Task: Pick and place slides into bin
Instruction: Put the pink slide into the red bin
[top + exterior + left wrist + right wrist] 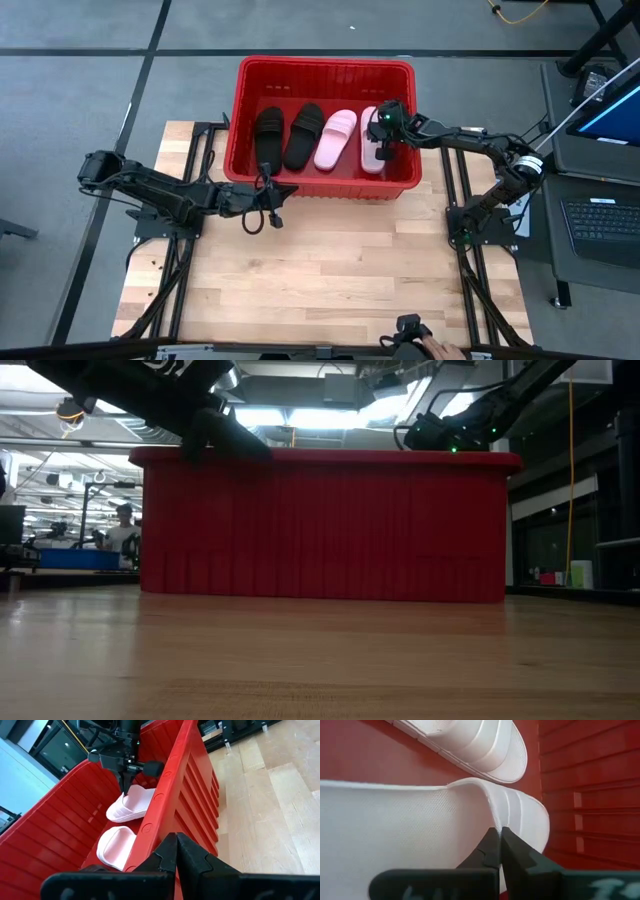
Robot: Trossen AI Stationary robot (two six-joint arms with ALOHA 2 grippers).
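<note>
The red bin (325,66) stands at the table's far edge. In it lie two black slides (285,136) side by side and, to their right, a pink slide (335,140). A second pink slide (371,150) lies nearest the bin's right wall, and my right gripper (383,140) reaches down into the bin and is shut on it. My left gripper (272,198) is shut on nothing. It hangs just outside the bin's near wall (190,805), level with the rim. My right gripper pinches the edge of the pink slide's strap (492,820) between its two fingers. The fingers slant down into the bin from the table's right side. The slide sits low in the bin beside the other pink one (470,745). Whether it rests on the floor, I cannot tell.
Bare wooden table top (330,260) stretches from the bin to the near edge. A person's hand (436,349) shows at the table's near edge. A laptop (605,220) and a stand sit off the table to the right.
</note>
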